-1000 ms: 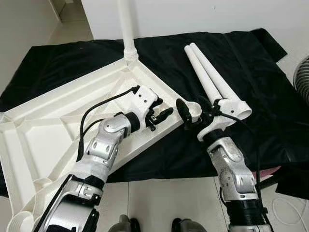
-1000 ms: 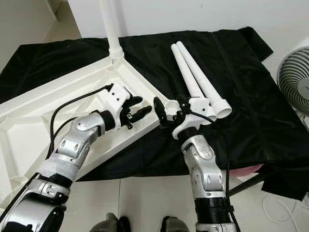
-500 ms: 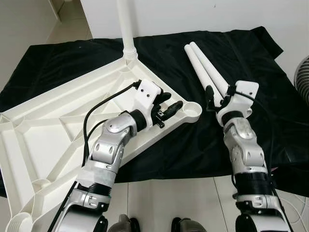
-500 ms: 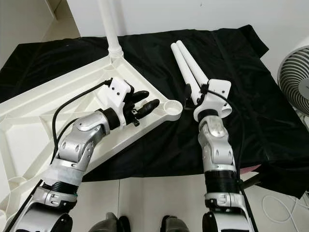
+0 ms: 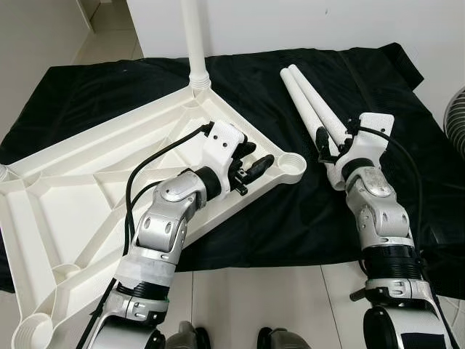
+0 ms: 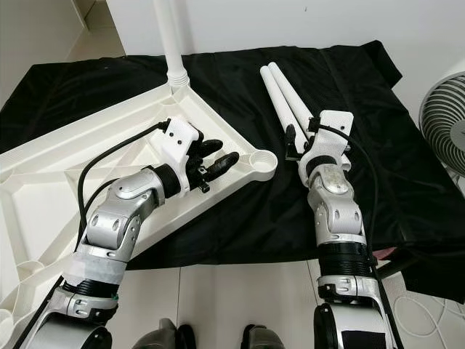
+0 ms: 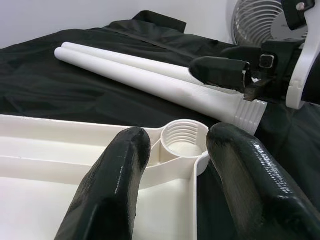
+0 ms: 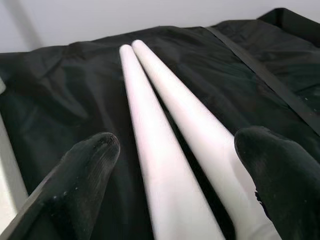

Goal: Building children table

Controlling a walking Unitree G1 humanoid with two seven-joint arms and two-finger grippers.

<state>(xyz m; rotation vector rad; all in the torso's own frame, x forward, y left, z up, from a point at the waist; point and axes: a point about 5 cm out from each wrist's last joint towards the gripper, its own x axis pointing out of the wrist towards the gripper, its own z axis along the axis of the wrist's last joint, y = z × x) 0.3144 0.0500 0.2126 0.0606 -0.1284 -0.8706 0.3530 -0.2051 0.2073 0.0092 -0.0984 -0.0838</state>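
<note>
Big white table top (image 5: pixel 87 182) lying upside down on a black cloth (image 5: pixel 363 80), mostly on the left side

One white leg (image 5: pixel 193 36) already standing up in the far corner of the table top

Left gripper (image 5: pixel 251 161) hanging just over the near right edge of the table top, fingers (image 7: pixel 112 185) spread apart and holding nothing (the table rim shows between them in the left wrist view)

Just beside that gripper, a round screw hole (image 5: pixel 290 163) at the table's corner, with nothing in it

Further right, two more white legs (image 5: pixel 312 98) lying side by side on the cloth, touching each other, thick ends pointing toward the robot

Right gripper (image 6: pixel 299 142) held above the thick ends of the two legs, fingers (image 8: pixel 75 170) wide apart, one on each side of the pair, not squeezing them

Part of a round fan (image 6: pixel 445 109) on the floor at the far right, off the cloth

Pale tile floor (image 5: pixel 247 305) along the near edge, below the cloth
</note>
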